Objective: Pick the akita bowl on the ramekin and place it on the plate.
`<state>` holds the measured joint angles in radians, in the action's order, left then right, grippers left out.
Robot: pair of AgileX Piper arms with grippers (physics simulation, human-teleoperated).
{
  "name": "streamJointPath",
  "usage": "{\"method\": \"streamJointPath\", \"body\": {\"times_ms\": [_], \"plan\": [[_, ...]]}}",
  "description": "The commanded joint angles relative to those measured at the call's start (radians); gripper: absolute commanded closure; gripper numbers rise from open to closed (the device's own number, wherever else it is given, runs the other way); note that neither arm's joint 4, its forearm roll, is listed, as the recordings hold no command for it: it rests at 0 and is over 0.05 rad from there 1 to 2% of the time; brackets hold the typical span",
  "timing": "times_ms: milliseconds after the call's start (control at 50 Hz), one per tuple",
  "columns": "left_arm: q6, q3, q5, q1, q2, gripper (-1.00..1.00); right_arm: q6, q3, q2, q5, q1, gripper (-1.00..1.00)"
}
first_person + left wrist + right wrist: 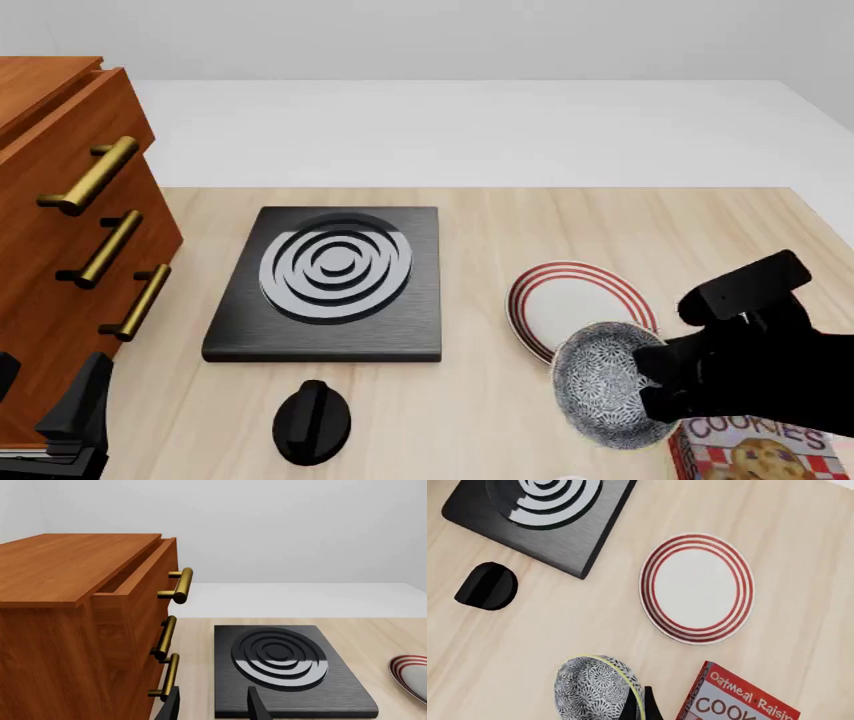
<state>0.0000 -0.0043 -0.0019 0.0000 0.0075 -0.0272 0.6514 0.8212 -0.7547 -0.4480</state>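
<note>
The akita bowl, grey-and-black speckled with a pale rim, hangs tilted on its side above the table. It is just in front of the near edge of the white red-ringed plate. My right gripper is shut on the bowl's rim. The right wrist view shows the bowl pinched by the right gripper, with the plate lying bare beyond it. My left gripper sits open at the near left by the cabinet; in its own view the fingers hold nothing. The ramekin is just in view at the bottom edge of the front view.
A black slab with white rings lies left of the plate. In front of the slab is a black knob. A wooden drawer cabinet with brass handles fills the left side. A cookie box lies at the near right under my right arm.
</note>
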Motion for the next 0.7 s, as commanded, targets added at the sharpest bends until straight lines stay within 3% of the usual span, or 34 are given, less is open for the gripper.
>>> {"method": "streamJointPath", "body": {"times_ms": [20,260,380,700], "plan": [[0.000,0.000,0.000,0.000,0.000,-1.00,-0.001,0.098,0.036,0.014,0.066,1.00],[0.000,0.000,0.000,0.000,0.000,-1.00,-0.087,0.170,0.152,0.135,0.112,1.00],[0.000,0.000,0.000,0.000,0.000,-1.00,-0.146,0.165,0.209,0.204,0.121,1.00],[0.000,0.000,0.000,0.000,0.000,-1.00,-0.240,0.136,0.277,0.317,0.201,1.00]]}}
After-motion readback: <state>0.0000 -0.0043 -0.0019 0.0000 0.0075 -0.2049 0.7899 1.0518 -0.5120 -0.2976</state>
